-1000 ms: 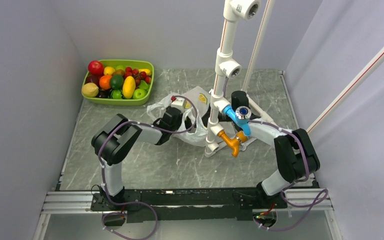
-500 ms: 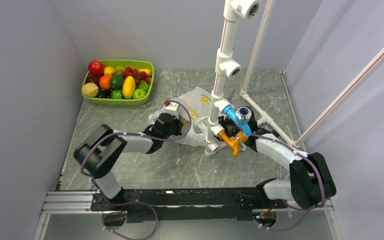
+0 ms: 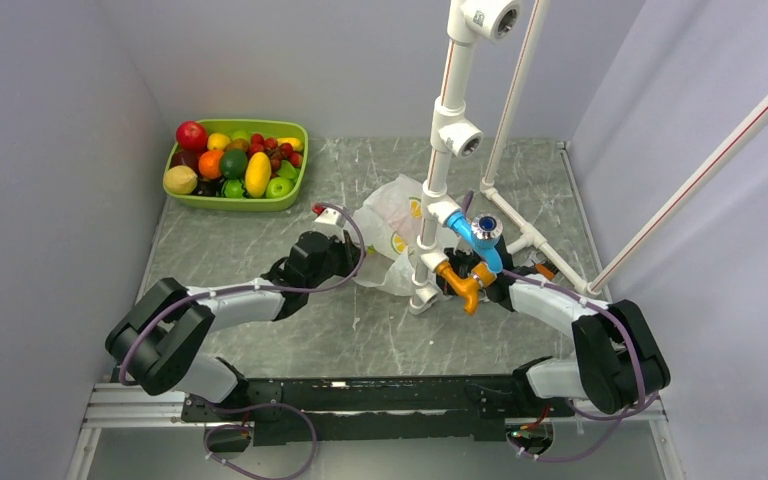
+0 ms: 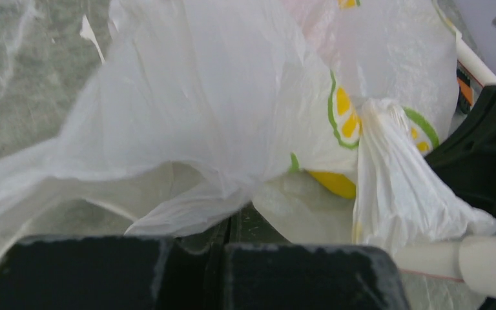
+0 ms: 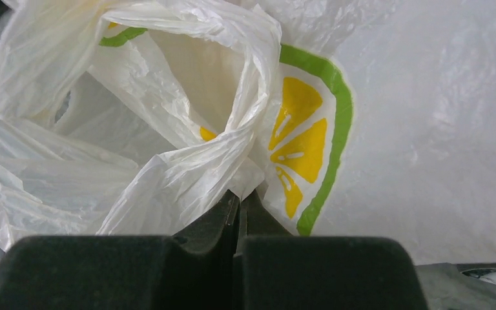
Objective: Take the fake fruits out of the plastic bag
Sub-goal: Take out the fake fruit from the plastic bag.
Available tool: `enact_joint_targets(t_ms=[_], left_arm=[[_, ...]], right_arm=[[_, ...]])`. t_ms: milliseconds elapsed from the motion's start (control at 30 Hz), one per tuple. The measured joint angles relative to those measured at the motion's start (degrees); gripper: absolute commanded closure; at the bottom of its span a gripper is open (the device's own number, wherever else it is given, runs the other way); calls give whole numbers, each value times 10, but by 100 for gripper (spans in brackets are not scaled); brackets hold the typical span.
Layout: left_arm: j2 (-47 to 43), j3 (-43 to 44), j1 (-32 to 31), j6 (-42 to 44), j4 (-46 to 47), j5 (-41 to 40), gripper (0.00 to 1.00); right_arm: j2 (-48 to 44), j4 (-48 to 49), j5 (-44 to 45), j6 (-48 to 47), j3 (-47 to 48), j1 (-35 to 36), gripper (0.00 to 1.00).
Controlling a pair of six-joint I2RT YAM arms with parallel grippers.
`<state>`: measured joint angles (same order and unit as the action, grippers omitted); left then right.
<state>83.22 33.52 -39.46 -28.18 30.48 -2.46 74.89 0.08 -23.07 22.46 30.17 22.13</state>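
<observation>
The plastic bag [image 3: 392, 232], thin white with lemon-slice prints, lies crumpled in the middle of the table against the pipe stand. My left gripper [image 4: 232, 223] is shut on a fold of the bag's [image 4: 187, 116] left edge. My right gripper [image 5: 240, 200] is shut on a twisted fold of the bag [image 5: 187, 168] at its right side; from above it is mostly hidden behind the pipe fittings. A yellow fake fruit [image 4: 332, 183] peeks out under the film, and a pink tint shows through higher up. A bright red apple [image 3: 191, 134] and a dull yellow round fruit [image 3: 180, 180] lie in the tray.
A lime-green tray [image 3: 300, 128] heaped with fruits stands at the back left. A white pipe stand [image 3: 440, 150] with blue [image 3: 460, 222] and orange [image 3: 460, 282] fittings rises right beside the bag, its base pipes running to the right. Grey walls close in on both sides.
The left gripper has shut on the bag and drawn back to the near left, stretching the bag's left side. The right arm has dropped lower and nearer, still holding its fold.
</observation>
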Motion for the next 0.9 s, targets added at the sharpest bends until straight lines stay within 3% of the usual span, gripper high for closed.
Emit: enact_joint_targets(t_ms=[333, 367, 467, 533, 700, 900], left_arm=[[-60, -87, -4, -32, -41, 32, 100], [-70, -99, -5, -36, -45, 33, 96], [-87, -115, -7, -41, -62, 34, 68], [-88, -114, -8, -41, -64, 40, 57], [-83, -86, -9, -26, -84, 47, 51], [-61, -12, -9, 8, -110, 45, 52]], right_arm=[[-1, 8, 20, -5, 26, 0, 100], [-1, 9, 20, -5, 26, 0, 100], [-1, 13, 16, -5, 26, 0, 100], [-1, 16, 15, -5, 26, 0, 100], [-1, 20, 9, -6, 26, 0, 100], [-1, 23, 0, -7, 26, 0, 100]])
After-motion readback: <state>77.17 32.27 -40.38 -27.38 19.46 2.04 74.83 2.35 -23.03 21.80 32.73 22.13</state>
